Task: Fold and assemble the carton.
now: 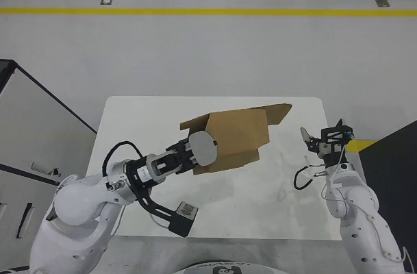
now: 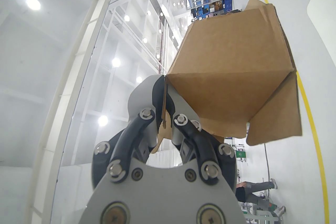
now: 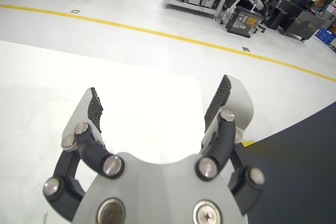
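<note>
Over the middle of the white table [image 1: 136, 120], my left gripper [image 1: 196, 153] has the carton [image 1: 232, 137] pinched by a thin cardboard edge at the corner nearest the robot. In the left wrist view the two fingers of the left gripper [image 2: 165, 95] are closed tight, with only the sheet's thickness between the pads. The carton [image 2: 231, 64] is brown and partly opened into a box shape. It sits tilted, with its creased panels fanning away from the grip. One loose flap [image 1: 278, 111] juts out at the far right corner, toward the table's far edge. The carton's underside hangs well above the tabletop.

My right gripper [image 1: 309, 139] is near the table's right edge, well apart from the carton. Its ribbed fingers are spread wide with nothing between them. In its own wrist view, the right gripper [image 3: 160, 100] frames the bare rounded corner of the table [image 3: 52, 78]. A yellow line [image 3: 168, 34] crosses the floor beyond.
</note>
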`<control>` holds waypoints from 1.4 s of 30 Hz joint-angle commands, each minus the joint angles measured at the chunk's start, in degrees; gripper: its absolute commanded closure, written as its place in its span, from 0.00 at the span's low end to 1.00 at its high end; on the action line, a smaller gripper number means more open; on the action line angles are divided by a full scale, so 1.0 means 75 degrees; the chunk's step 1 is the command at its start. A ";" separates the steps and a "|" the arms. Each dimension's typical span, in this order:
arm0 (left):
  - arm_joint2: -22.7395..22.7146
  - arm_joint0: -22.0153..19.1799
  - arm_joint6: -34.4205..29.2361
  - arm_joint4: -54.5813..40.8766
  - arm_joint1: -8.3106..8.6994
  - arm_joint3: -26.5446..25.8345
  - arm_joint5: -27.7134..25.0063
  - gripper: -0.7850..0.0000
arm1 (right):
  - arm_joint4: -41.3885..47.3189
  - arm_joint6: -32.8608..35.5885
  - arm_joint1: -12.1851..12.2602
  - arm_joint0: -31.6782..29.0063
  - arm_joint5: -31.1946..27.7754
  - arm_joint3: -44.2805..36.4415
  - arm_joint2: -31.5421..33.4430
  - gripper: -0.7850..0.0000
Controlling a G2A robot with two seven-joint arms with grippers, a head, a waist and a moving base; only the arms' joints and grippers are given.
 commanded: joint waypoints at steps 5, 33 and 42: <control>-0.0006 0.0121 -0.0050 -0.0117 0.0018 0.0015 0.0288 1.00 | 0.0000 0.0000 0.0000 0.0000 0.0000 0.0000 0.0000 0.00; 0.0116 0.0251 -0.1352 -0.3103 -0.0010 0.0077 -0.1875 1.00 | 0.0000 0.0000 0.0000 0.0000 0.0000 0.0000 0.0000 0.00; 0.0043 0.0091 -0.2061 -0.3880 -0.0022 0.0058 -0.2459 1.00 | 0.0000 0.0000 0.0000 0.0000 0.0000 0.0000 0.0000 0.00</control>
